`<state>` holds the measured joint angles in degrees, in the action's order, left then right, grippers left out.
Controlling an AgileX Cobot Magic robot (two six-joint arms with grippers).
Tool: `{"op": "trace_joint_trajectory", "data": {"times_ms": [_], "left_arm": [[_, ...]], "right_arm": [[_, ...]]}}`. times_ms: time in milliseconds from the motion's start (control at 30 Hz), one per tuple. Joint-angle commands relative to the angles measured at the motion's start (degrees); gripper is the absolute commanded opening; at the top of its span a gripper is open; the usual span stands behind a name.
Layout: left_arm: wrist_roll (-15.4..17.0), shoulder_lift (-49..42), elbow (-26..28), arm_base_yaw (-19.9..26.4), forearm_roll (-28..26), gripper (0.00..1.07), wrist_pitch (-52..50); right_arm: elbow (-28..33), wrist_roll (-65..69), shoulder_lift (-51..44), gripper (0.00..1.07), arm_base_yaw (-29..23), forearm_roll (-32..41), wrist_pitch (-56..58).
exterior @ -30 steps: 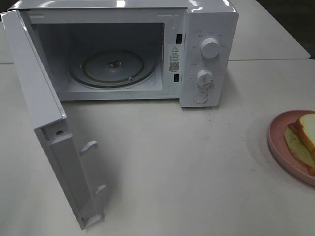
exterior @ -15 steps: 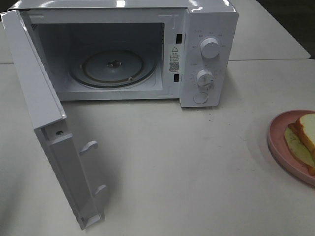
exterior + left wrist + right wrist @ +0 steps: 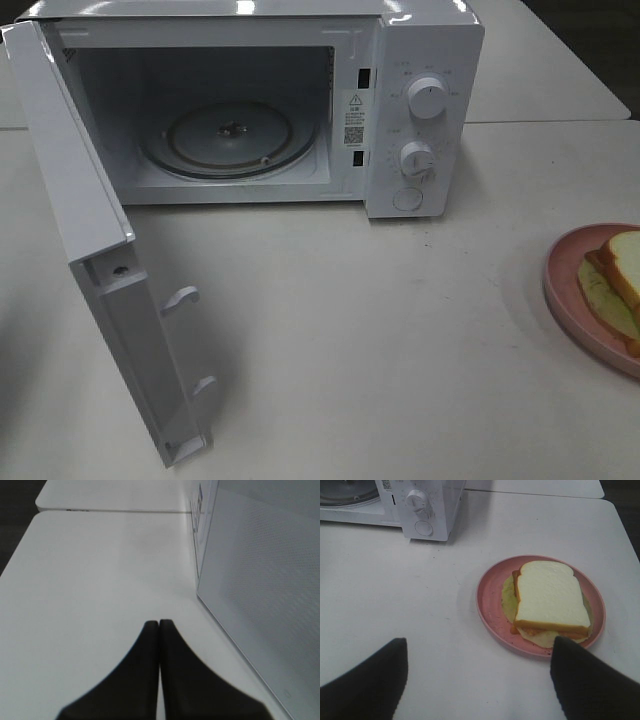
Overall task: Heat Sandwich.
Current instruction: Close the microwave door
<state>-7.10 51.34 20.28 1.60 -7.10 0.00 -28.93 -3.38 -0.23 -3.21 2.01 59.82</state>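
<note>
The sandwich point(image 3: 550, 600) lies on a round pink plate point(image 3: 490, 605) on the white table, right of the microwave; in the high view sandwich point(image 3: 622, 282) and plate point(image 3: 562, 285) sit at the right edge, partly cut off. The white microwave point(image 3: 420, 110) stands at the back with its door point(image 3: 90, 250) swung wide open and the glass turntable point(image 3: 228, 138) bare. My right gripper point(image 3: 480, 680) is open, hovering above the table near the plate. My left gripper point(image 3: 159, 625) is shut and empty, beside the outer face of the open door point(image 3: 260, 595). Neither gripper shows in the high view.
The microwave has two dials point(image 3: 427, 98) and a round button point(image 3: 407, 199) on its right panel. The open door juts toward the table's front left. A second table point(image 3: 540, 70) adjoins behind. The table's right edge runs close to the plate point(image 3: 620, 520).
</note>
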Motion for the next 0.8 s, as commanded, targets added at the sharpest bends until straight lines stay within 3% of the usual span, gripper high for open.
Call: {"op": "trace_joint_trajectory", "data": {"times_ms": [33,167,300,400,433,567,600,667,800], "left_arm": [[-0.3,5.4,-2.9,0.1,-0.1,0.00,-14.0],[0.4,9.3,-4.2,0.1,0.6,0.00,-22.5],[1.7,14.6,-4.8,0.1,5.8,0.00,-31.3],[6.8,19.8,-4.8,0.1,15.9,0.00,-39.4],[6.8,19.8,-4.8,0.1,15.9,0.00,-39.4],[14.7,25.8,-4.8,0.1,27.3,0.00,-46.5],[14.7,25.8,-4.8,0.1,27.3,0.00,-46.5],[18.3,28.6,-4.5,0.1,32.4,0.00,-50.7],[22.2,31.2,-3.9,-0.3,34.6,0.00,-52.1]], "right_arm": [[0.0,-0.5,-1.5,0.76,0.5,0.1,-0.7],[0.0,-0.5,-1.5,0.76,0.5,0.1,-0.7],[0.0,-0.5,-1.5,0.76,0.5,0.1,-0.7],[0.0,-0.5,-1.5,0.76,0.5,0.1,-0.7],[0.0,-0.5,-1.5,0.76,0.5,0.1,-0.7],[0.0,-0.5,-1.5,0.76,0.5,0.1,-0.7],[0.0,-0.5,-1.5,0.76,0.5,0.1,-0.7],[0.0,-0.5,-1.5,0.76,0.5,0.1,-0.7],[0.0,-0.5,-1.5,0.76,0.5,0.1,-0.7]]}}
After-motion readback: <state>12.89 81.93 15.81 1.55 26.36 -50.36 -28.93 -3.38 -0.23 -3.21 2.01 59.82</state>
